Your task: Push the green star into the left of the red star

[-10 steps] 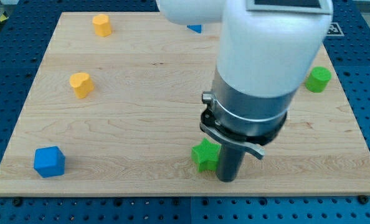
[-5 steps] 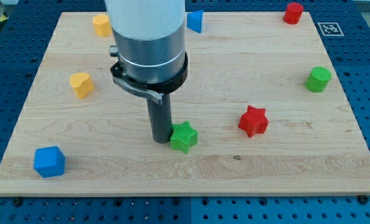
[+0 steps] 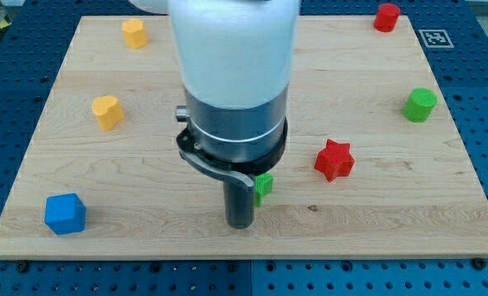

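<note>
The green star (image 3: 264,187) lies near the board's middle bottom, mostly hidden behind my arm; only its right edge shows. The red star (image 3: 334,160) lies to its right and slightly higher, a gap apart. My tip (image 3: 241,224) rests on the board just below and left of the green star, close against it. I cannot tell whether they touch.
A blue block (image 3: 65,214) sits at bottom left. Two yellow blocks (image 3: 107,112) (image 3: 134,33) lie on the left side. A green cylinder (image 3: 420,104) is at the right edge and a red cylinder (image 3: 385,16) at top right. The wooden board (image 3: 408,205) ends near the tip's bottom side.
My tip moved from the green star's left to below and left of it. The green star shifted slightly right. The arm now hides the blue block at the top.
</note>
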Robot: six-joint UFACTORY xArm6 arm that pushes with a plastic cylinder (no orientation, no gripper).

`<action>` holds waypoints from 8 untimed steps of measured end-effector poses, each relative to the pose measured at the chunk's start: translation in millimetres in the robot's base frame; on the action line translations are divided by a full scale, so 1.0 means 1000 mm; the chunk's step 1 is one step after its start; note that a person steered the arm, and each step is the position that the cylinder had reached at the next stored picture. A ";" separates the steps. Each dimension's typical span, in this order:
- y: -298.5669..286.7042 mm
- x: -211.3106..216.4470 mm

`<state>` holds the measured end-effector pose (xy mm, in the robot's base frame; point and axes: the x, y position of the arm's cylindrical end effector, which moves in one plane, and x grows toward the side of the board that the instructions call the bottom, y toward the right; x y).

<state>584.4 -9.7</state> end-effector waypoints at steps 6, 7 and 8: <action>-0.015 -0.017; -0.023 -0.028; -0.023 -0.042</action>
<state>542.0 -32.7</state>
